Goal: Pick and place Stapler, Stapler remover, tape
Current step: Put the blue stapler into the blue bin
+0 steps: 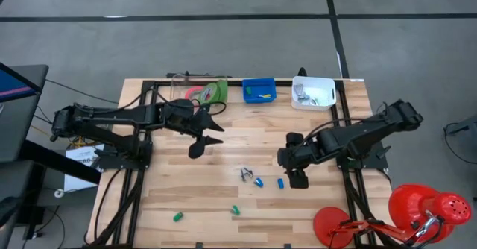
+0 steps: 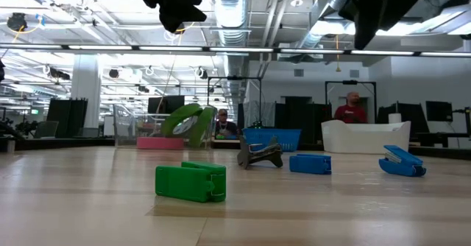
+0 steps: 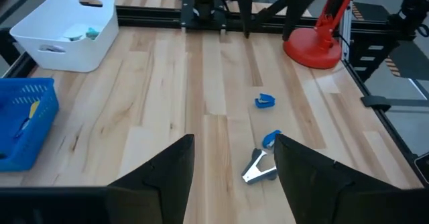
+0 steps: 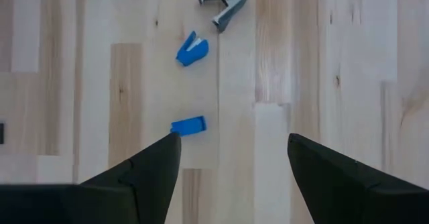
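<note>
A grey stapler remover (image 1: 246,174) lies mid-table with two small blue staplers (image 1: 258,182) (image 1: 281,183) beside it. Two green staplers (image 1: 234,209) (image 1: 178,216) lie nearer the front edge. Tape rolls, one pink-red (image 1: 195,92) and one green (image 1: 217,92), sit in a clear container at the far edge. My left gripper (image 1: 207,139) hangs open above the table, left of the remover (image 3: 260,170). My right gripper (image 1: 297,178) is open and points down beside the right-hand blue stapler (image 4: 188,125), above the table.
A blue basket (image 1: 258,91) and a white bin (image 1: 313,92) stand along the far edge. A red desk lamp (image 1: 417,208) stands at the front right corner. Bare wood lies between the staplers and the far containers.
</note>
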